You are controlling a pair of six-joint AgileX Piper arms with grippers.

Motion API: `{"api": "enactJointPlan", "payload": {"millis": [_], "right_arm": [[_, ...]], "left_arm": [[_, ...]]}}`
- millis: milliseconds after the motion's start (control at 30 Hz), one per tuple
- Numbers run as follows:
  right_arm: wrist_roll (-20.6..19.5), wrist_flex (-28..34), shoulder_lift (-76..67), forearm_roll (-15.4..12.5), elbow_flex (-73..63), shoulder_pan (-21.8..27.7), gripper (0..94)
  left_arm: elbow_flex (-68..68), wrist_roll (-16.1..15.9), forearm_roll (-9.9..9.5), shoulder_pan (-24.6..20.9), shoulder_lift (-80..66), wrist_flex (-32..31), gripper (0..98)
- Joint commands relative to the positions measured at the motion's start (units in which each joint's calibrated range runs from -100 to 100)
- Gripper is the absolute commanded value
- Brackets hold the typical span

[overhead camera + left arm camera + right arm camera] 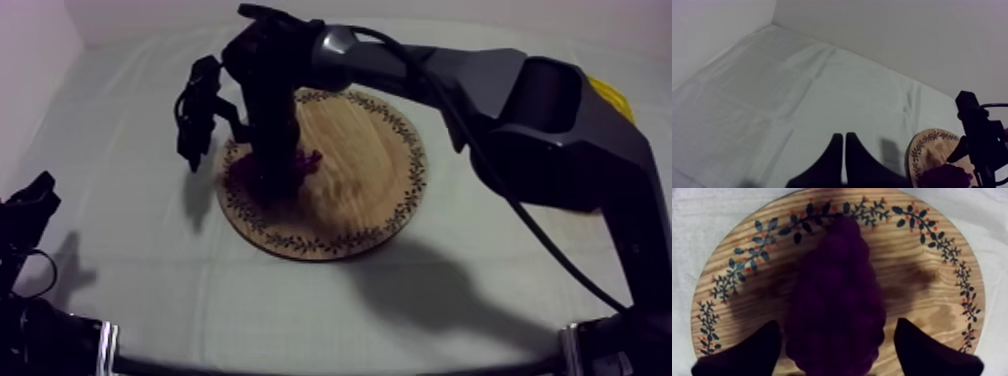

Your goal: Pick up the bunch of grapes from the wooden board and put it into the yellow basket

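The purple bunch of grapes (834, 303) lies on the round wooden board (922, 263) with its patterned rim. My right gripper (837, 338) is open and straddles the bunch, one black finger (747, 355) at each side, with small gaps to the fruit. From above, the right arm reaches in from the upper right, and its gripper (270, 178) stands low over the left part of the board (360, 190), with a bit of the grapes (307, 160) peeking out beside it. My left gripper (844, 136) is shut on nothing and rests low at the table's left (30, 200).
The yellow basket (612, 98) sits at the far right, mostly hidden behind the right arm. Bare cloth surrounds the board on the left and front. In the left wrist view the board (927, 147), the grapes (944, 176) and the right gripper (979, 135) stand off to one side.
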Motion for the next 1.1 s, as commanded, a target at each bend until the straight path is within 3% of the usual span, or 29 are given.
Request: {"api": "enactJointPlan", "payload": {"millis": [0,200,300,1067], "right_arm": [[0.02,0.15,0.33,0.12,-0.20,0.00,54.0],[-0.29,0.00,0.90,0.22,-0.59,-0.01,34.2],[-0.59,-0.28,1.00,0.29,-0.24,0.03,28.7],[-0.82,2.73,-19.19,-0.86,0.73,1.51,28.2]], "left_arm": [[-0.04,-0.01,0.01,0.02,0.02,0.00,0.0],[-0.04,-0.01,0.01,0.02,0.02,0.00,0.0],[-0.04,-0.01,0.01,0.02,0.02,0.00,0.0],[-0.04,-0.01,0.01,0.02,0.02,0.00,0.0]]}}
